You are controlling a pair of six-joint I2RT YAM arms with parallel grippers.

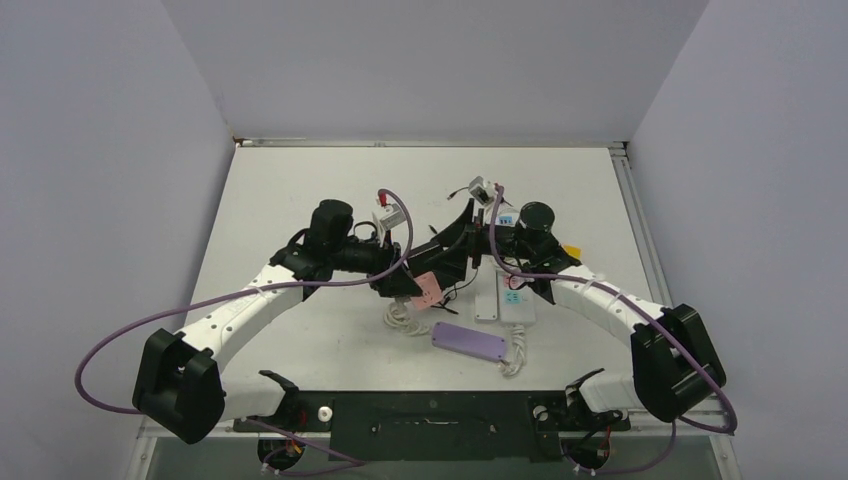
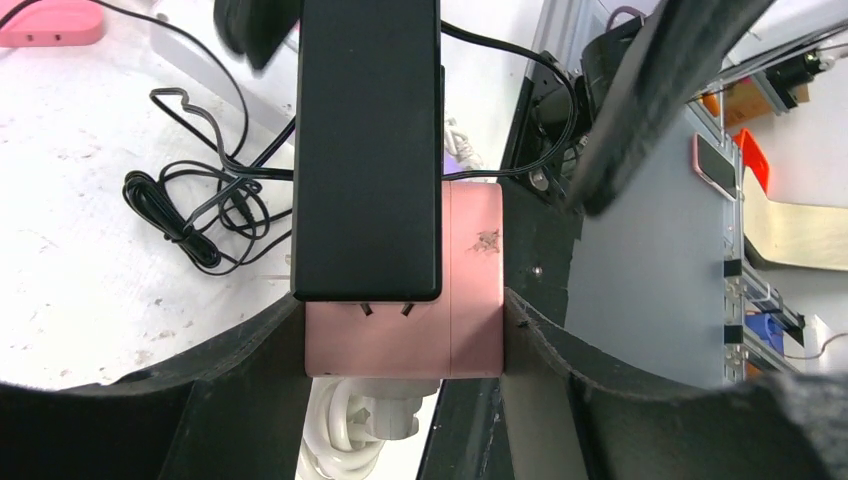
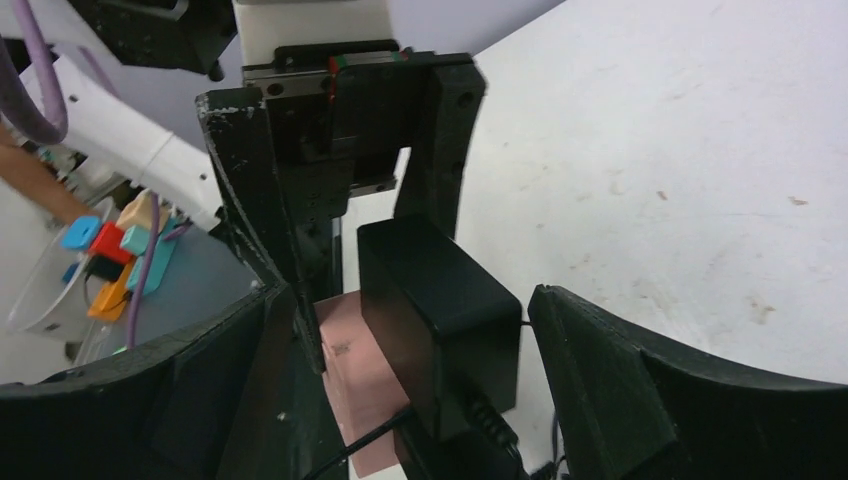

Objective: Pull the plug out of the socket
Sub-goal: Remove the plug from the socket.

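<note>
A pink socket block is clamped between the fingers of my left gripper, which is shut on its two sides. A black boxy plug sits on the socket's face, with two metal prongs showing at the joint. A thin black cord trails from the plug onto the table. In the right wrist view, my right gripper is open and straddles the plug, with a gap to its right finger. The socket lies just behind. From above, both grippers meet over the socket.
A white coiled cable hangs from the socket's underside. A purple power strip and a white power strip lie on the table near the front. Another pink block rests at the far left of the left wrist view.
</note>
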